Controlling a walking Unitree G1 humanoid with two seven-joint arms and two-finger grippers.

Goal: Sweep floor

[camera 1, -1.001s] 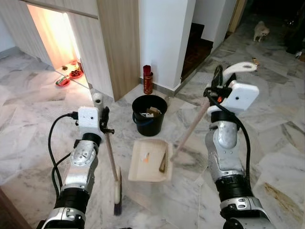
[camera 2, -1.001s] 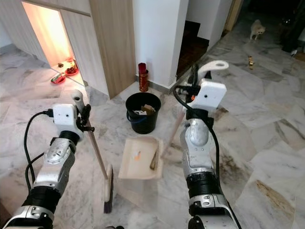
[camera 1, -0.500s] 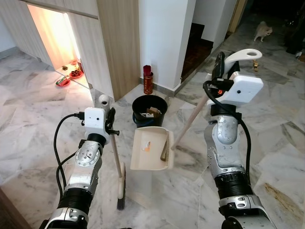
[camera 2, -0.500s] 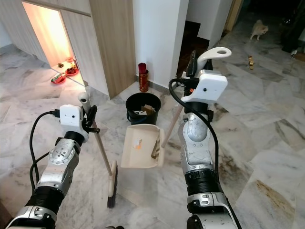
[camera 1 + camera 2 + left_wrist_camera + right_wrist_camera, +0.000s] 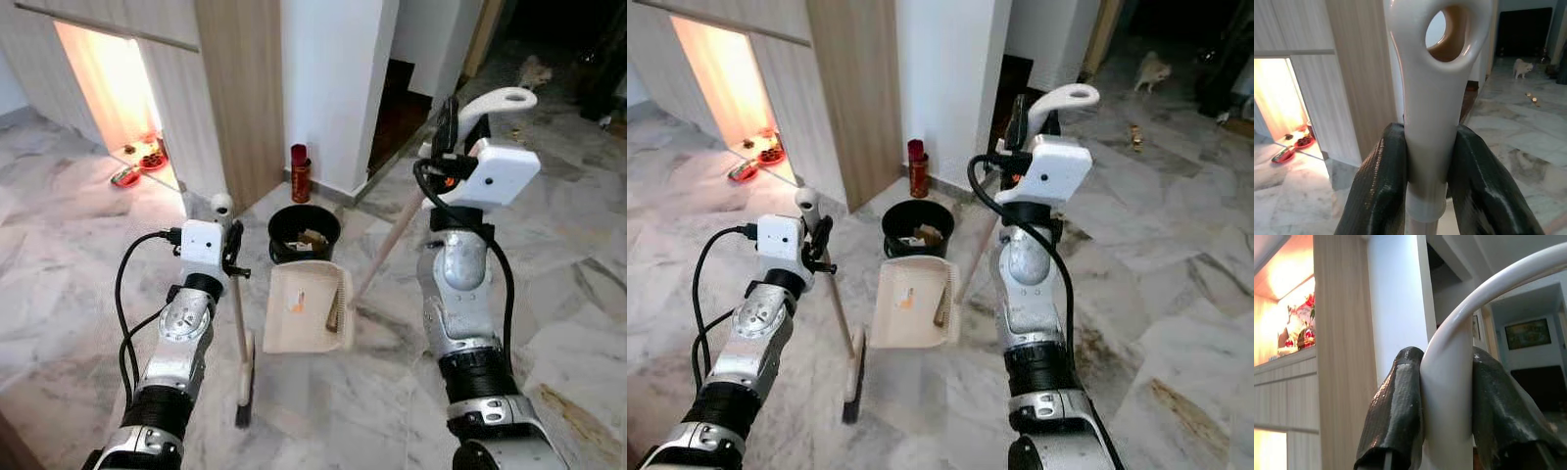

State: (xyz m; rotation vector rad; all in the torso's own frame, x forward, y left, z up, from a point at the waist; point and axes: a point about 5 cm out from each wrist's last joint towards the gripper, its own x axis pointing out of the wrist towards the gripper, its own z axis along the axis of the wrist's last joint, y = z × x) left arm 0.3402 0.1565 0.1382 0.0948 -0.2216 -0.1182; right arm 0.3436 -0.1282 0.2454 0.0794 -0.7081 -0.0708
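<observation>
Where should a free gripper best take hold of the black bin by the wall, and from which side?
Judging by its shape, grip the black bin at its open rim, coming from above. It stands upright with rubbish inside, so a finger either side of the thin wall should hold. The near rim is crowded by the dustpan; the side rim looks freer.

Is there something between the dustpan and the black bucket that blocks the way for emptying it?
Nothing visible does. The dustpan, held by the right claw, hangs just before the black bucket, whose open top is uncovered. The broom stands to its left.
</observation>
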